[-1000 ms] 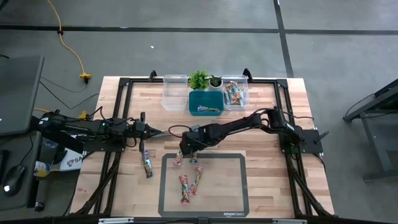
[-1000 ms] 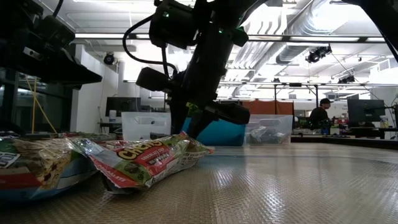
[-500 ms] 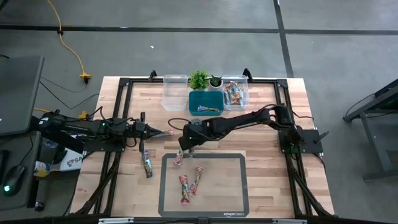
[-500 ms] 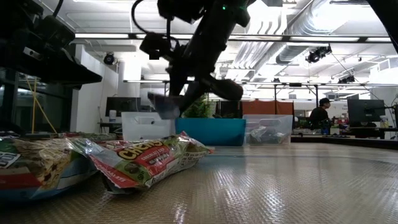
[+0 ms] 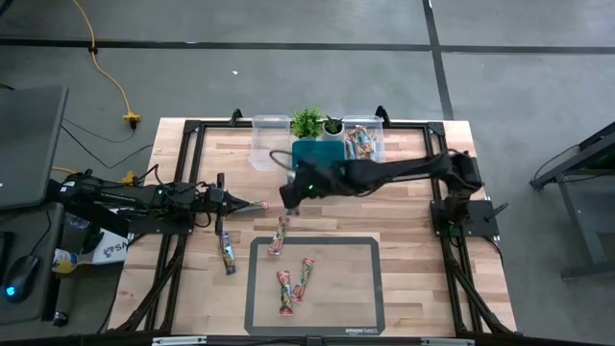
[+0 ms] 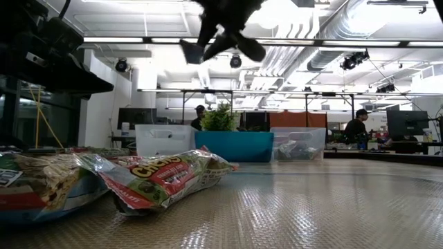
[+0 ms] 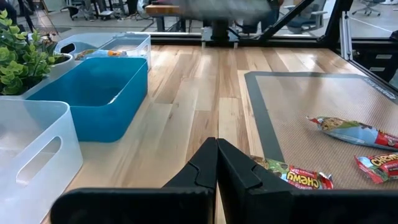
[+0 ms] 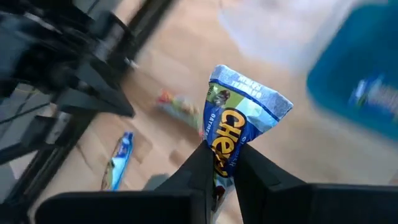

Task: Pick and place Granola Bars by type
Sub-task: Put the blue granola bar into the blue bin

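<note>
High view. The right gripper [image 5: 288, 199] hangs above the wood near table centre, just off the 7 o'clock corner of the teal plastic bin [image 5: 318, 157]. The blue-wrapped foil granola bar it carries is too small to make out here. Loose foil-wrapped granola bars lie on the grey mat [image 5: 360, 288]: one at the mat's 11 o'clock edge [image 5: 280, 235], two near its centre [image 5: 296, 284]. A further bar [image 5: 228, 253] lies on bare wood at the mat's 9 o'clock side. The clear bin at 1 o'clock [image 5: 363, 143] already contains bars; the clear bin at 11 o'clock [image 5: 270, 142] appears empty. The left gripper [image 5: 258, 206] waits low over the wood at 9 o'clock from centre.

Low view. The right gripper [image 6: 221, 43] is raised well above the table at 12 o'clock. A red-and-green wrapped bar [image 6: 163, 178] lies in the foreground.

Left wrist view. The left fingers [image 7: 208, 168] are pressed together with nothing between them; a green-wrapped bar [image 7: 292, 172] lies just beside them.

Right wrist view. The right fingers [image 8: 196, 168] are clamped on the lower end of the blue-wrapped bar [image 8: 239, 134], which stands upright and clear of the table.

Handling. Judged light, soft and crinkly, with slippery foil. Grip across the narrow body or at a crimped end; a loose grip may let the bar slide out.
</note>
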Action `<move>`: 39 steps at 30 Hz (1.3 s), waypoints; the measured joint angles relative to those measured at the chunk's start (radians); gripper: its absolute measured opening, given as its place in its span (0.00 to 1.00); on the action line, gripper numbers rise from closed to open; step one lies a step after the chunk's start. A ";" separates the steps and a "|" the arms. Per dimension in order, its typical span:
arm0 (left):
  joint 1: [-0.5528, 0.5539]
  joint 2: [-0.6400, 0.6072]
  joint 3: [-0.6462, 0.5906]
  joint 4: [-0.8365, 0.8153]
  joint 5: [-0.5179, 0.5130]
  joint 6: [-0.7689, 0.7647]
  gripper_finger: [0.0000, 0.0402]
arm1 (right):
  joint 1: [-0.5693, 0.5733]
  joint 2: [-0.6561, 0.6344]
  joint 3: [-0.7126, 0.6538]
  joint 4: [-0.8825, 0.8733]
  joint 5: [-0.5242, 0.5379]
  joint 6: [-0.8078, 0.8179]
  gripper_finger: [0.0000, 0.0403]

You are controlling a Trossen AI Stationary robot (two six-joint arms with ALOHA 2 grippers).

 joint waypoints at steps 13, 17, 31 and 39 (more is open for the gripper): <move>0.000 0.000 0.000 0.000 0.000 0.000 0.00 | -0.162 -0.114 0.001 -0.010 0.019 -0.831 0.08; 0.000 0.000 0.000 0.000 0.000 0.000 0.00 | -0.216 -0.116 0.001 -0.010 0.009 -0.997 0.08; 0.000 0.000 0.000 0.000 0.000 0.000 0.00 | -0.415 0.030 0.001 -0.020 -0.193 -1.332 0.08; 0.000 0.000 0.000 0.000 0.000 0.000 0.00 | -0.455 0.106 0.001 -0.164 -0.219 -1.433 0.08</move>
